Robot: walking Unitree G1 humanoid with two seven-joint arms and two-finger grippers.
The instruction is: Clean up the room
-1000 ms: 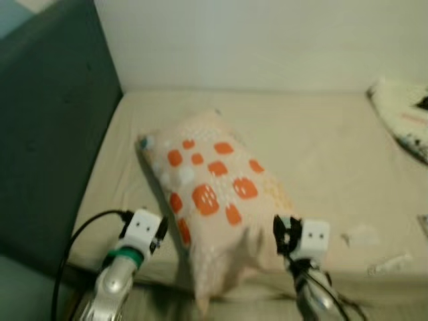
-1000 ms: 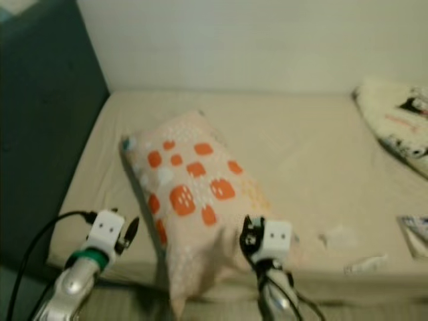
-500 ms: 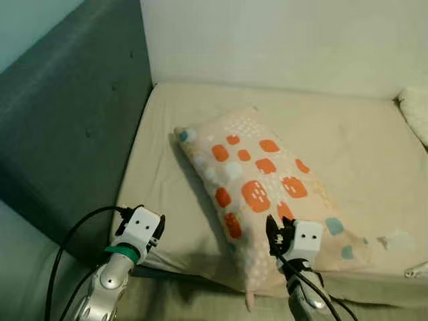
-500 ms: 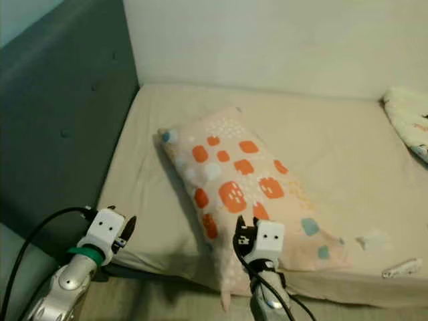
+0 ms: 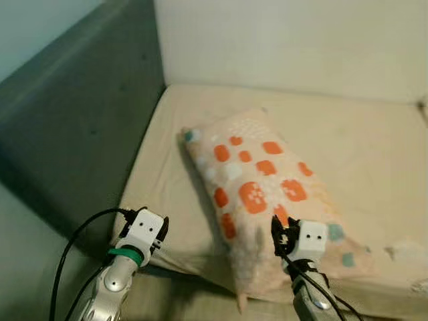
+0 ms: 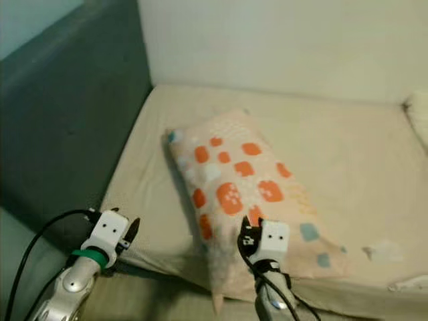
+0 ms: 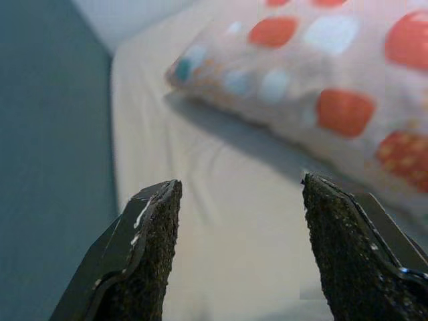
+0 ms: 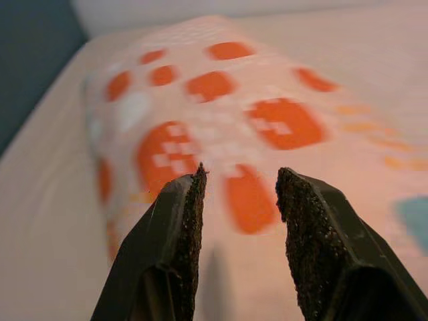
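Note:
A peach pillow (image 5: 261, 187) with orange, white and teal patches lies slantwise on the beige mattress (image 5: 374, 140). One of its corners hangs over the mattress's front edge. My right gripper (image 8: 241, 177) is open just above the pillow's near end, with its fingers (image 5: 279, 235) pointing along the pillow. My left gripper (image 7: 237, 194) is open with nothing between its fingers. It hovers over the bare sheet at the mattress's front left corner (image 5: 158, 234), apart from the pillow.
A dark grey-green padded headboard (image 5: 80, 134) runs along the left of the bed. A pale wall (image 5: 287, 40) stands behind it. A white scrap (image 6: 382, 251) and another small white item (image 6: 409, 283) lie near the front right edge. A light blanket (image 6: 420, 114) sits at the far right.
The whole picture has shifted, so the camera has turned toward the left. The pillow lies as before, and both grippers stay open in about the same places.

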